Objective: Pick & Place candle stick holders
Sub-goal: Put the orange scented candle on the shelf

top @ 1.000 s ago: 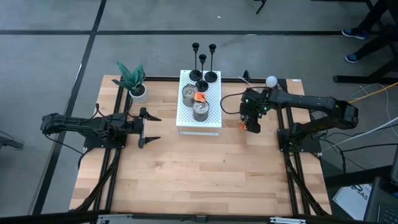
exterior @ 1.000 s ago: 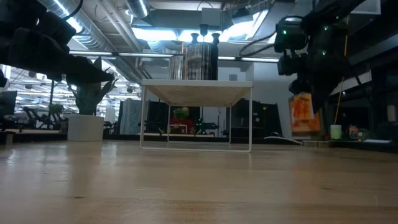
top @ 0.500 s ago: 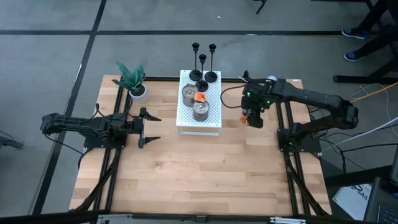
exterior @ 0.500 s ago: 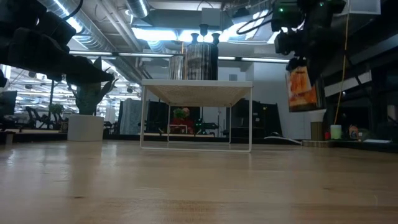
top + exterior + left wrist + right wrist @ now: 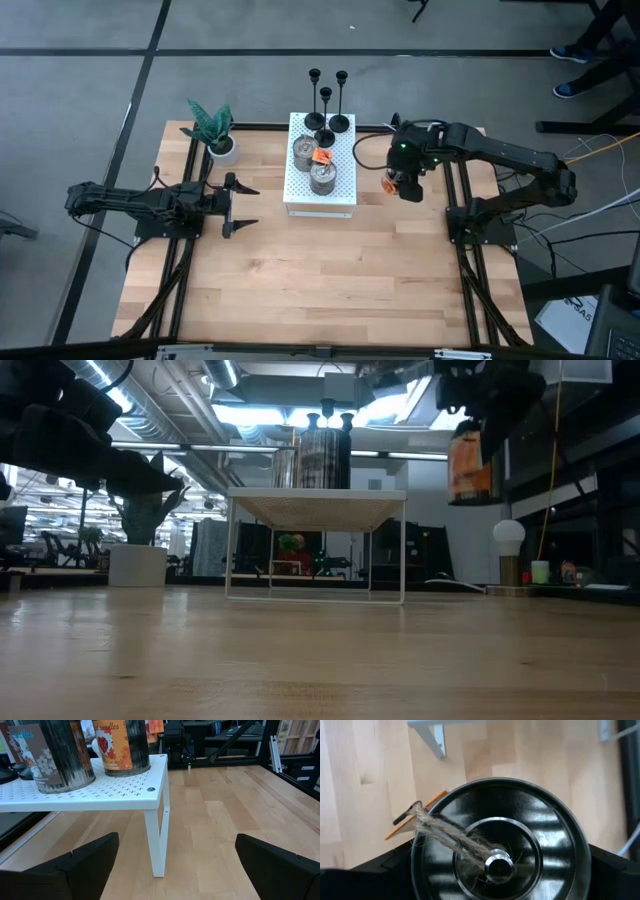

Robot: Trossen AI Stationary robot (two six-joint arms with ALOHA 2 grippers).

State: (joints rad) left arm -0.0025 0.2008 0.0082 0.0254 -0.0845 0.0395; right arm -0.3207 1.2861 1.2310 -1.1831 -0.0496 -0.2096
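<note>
The right claw (image 5: 404, 186), clamped around a tagged tin (image 5: 500, 855) beside the white rack (image 5: 340, 195), risks dropping it should its grip slacken.

A: What colour are the candle stick holders (image 5: 327, 100)?
B: Black all over, on a white shelf (image 5: 322, 190) whose top carries a pattern of small cross-shaped holes.
A: And the tins (image 5: 322, 178) beside them?
B: Silvery metal, ribbed, one with an orange label, the other with a grey-brown one.
A: The right end effector (image 5: 405, 186)?
B: Dark, with an orange tag (image 5: 389, 186) just beside it.
A: The desk (image 5: 320, 290)?
B: Pale wood planks, black-framed. The plant (image 5: 211, 124) has green leaves and a white pot.
</note>
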